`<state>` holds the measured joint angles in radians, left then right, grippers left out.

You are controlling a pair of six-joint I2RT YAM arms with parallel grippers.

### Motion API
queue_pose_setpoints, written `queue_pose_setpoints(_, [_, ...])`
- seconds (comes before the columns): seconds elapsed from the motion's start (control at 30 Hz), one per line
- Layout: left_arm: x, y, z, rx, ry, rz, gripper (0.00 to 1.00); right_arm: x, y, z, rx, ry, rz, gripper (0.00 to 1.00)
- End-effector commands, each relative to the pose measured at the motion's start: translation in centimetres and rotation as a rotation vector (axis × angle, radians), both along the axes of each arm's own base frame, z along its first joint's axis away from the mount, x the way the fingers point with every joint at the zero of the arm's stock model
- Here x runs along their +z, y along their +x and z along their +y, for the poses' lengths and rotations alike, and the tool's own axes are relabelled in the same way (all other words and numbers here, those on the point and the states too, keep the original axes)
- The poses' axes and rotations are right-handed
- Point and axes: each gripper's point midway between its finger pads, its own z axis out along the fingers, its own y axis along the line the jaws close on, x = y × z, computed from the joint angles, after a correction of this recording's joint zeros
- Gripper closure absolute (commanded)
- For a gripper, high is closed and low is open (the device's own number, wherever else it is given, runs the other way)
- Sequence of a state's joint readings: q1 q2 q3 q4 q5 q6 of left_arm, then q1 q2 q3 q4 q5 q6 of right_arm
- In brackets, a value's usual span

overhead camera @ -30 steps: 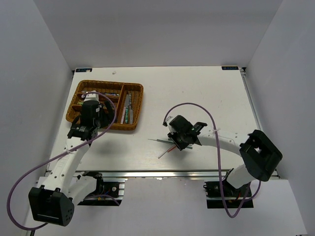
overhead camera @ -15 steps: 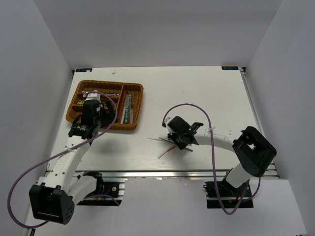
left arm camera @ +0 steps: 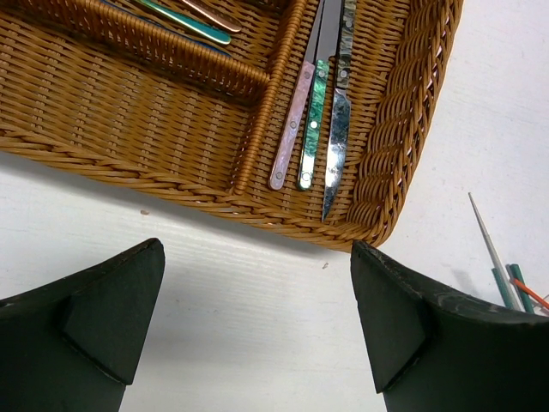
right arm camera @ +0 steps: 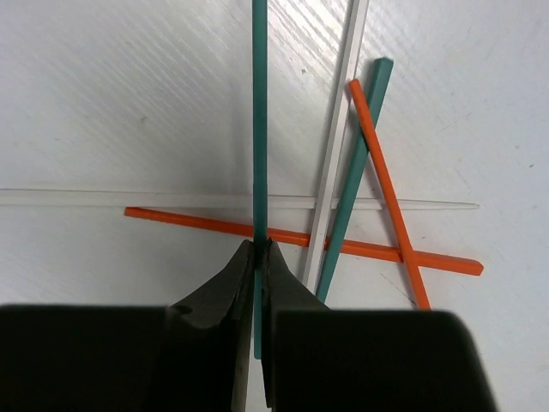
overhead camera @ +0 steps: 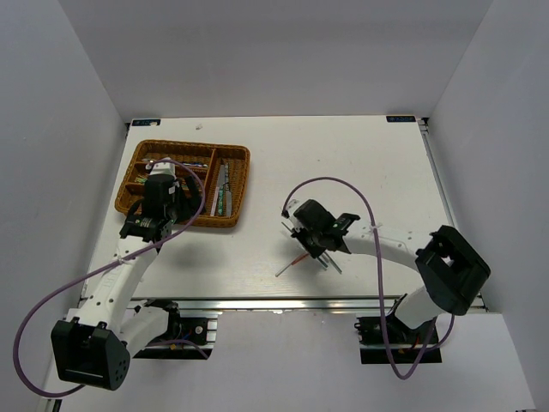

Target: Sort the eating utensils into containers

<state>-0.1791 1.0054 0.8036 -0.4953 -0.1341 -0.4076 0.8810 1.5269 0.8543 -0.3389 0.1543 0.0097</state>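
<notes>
My right gripper (right arm camera: 258,251) is shut on a green chopstick (right arm camera: 259,103), which runs straight out ahead of the jaws just above the table. Under and beside it lie two orange chopsticks (right arm camera: 384,184), a second green chopstick (right arm camera: 353,176) and a grey chopstick (right arm camera: 337,150), all crossed in a heap. In the top view this gripper (overhead camera: 314,247) is at mid-table over the heap. My left gripper (left arm camera: 257,318) is open and empty over bare table, just in front of the near edge of the wicker tray (left arm camera: 171,112). Three knives (left arm camera: 314,112) lie in the tray's right section.
The tray (overhead camera: 184,183) sits at the table's far left with my left gripper (overhead camera: 144,225) at its near edge; teal and copper handles (left arm camera: 184,19) show in another section. A thin pale stick (right arm camera: 129,198) lies crosswise under the heap. The table's near edge is close in front of the heap.
The green chopstick that lay out to the left of the heap is now in my right gripper, which has turned and shifted slightly. The left arm has hardly moved.
</notes>
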Motion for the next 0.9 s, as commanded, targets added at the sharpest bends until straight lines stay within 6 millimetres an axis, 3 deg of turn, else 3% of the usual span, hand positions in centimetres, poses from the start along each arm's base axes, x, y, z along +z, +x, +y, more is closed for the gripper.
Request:
queue_pose_setpoints(0.0, [1.3, 0.4, -0.3, -0.013, -0.002, -0.035, 0.02, 3.2, 0.8, 1.5, 0.046, 0.099, -0.073, 1.00])
queue_pose_setpoints(0.17, [1.9, 0.4, 0.6, 0.034, 0.013, -0.052, 0.02, 6.5, 0.9, 3.6, 0.092, 0.204, -0.095, 1.00])
queue_pose_setpoints(0.33, [3.5, -0.4, 3.8, 0.221, 0.069, -0.094, 0.02, 12.8, 1.5, 11.5, 0.223, 0.500, -0.065, 1.00])
queue_pose_setpoints(0.37, [4.2, -0.6, 5.3, 0.296, 0.104, -0.115, 0.02, 13.8, 1.9, 13.6, 0.262, 0.547, -0.054, 1.00])
queue_pose_setpoints(0.43, [5.1, -1.5, 6.8, 0.385, 0.112, -0.141, 0.02, 15.3, 3.2, 15.9, 0.284, 0.602, -0.077, 1.00])
queue_pose_setpoints(0.47, [5.7, -1.9, 8.0, 0.449, 0.132, -0.163, 0.02, 13.7, 4.0, 17.1, 0.293, 0.585, -0.047, 1.00])
queue_pose_setpoints(0.5, [6.1, -2.4, 8.7, 0.485, 0.136, -0.172, 0.02, 16.3, 5.3, 19.1, 0.319, 0.629, -0.090, 1.00])
queue_pose_setpoints(0.53, [7.0, -3.1, 9.6, 0.542, 0.116, -0.209, 0.02, 14.0, 5.9, 20.5, 0.338, 0.603, -0.039, 1.00])
queue_pose_setpoints(0.57, [7.7, -3.8, 10.5, 0.594, 0.124, -0.235, 0.02, 14.2, 6.7, 21.6, 0.373, 0.601, -0.058, 1.00])
queue_pose_setpoints(0.6, [8.3, -4.2, 11.1, 0.624, 0.112, -0.265, 0.02, 17.4, 8.3, 23.7, 0.399, 0.649, -0.116, 1.00])
queue_pose_setpoints(0.63, [8.9, -4.7, 11.7, 0.650, 0.105, -0.293, 0.02, 14.3, 9.0, 24.9, 0.405, 0.608, -0.058, 1.00])
queue_pose_setpoints(0.67, [9.8, -5.2, 11.9, 0.656, 0.078, -0.344, 0.02, 14.5, 9.7, 26.0, 0.415, 0.614, -0.059, 1.00])
queue_pose_setpoints(0.7, [10.1, -5.5, 12.1, 0.665, 0.070, -0.363, 0.02, 18.6, 10.9, 27.9, 0.444, 0.676, -0.126, 1.00])
queue_pose_setpoints(0.73, [10.4, -5.6, 12.1, 0.662, 0.066, -0.372, 0.02, 16.7, 11.5, 29.0, 0.452, 0.671, -0.092, 1.00])
queue_pose_setpoints(0.8, [10.1, -5.3, 11.9, 0.638, 0.075, -0.359, 0.02, 19.6, 12.4, 30.9, 0.457, 0.755, -0.139, 1.00])
queue_pose_setpoints(0.83, [10.0, -5.1, 11.8, 0.633, 0.077, -0.349, 0.02, 19.5, 12.5, 31.5, 0.467, 0.783, -0.140, 1.00])
queue_pose_setpoints(0.87, [9.7, -4.9, 11.7, 0.626, 0.084, -0.332, 0.02, 21.3, 13.0, 32.6, 0.475, 0.867, -0.194, 1.00])
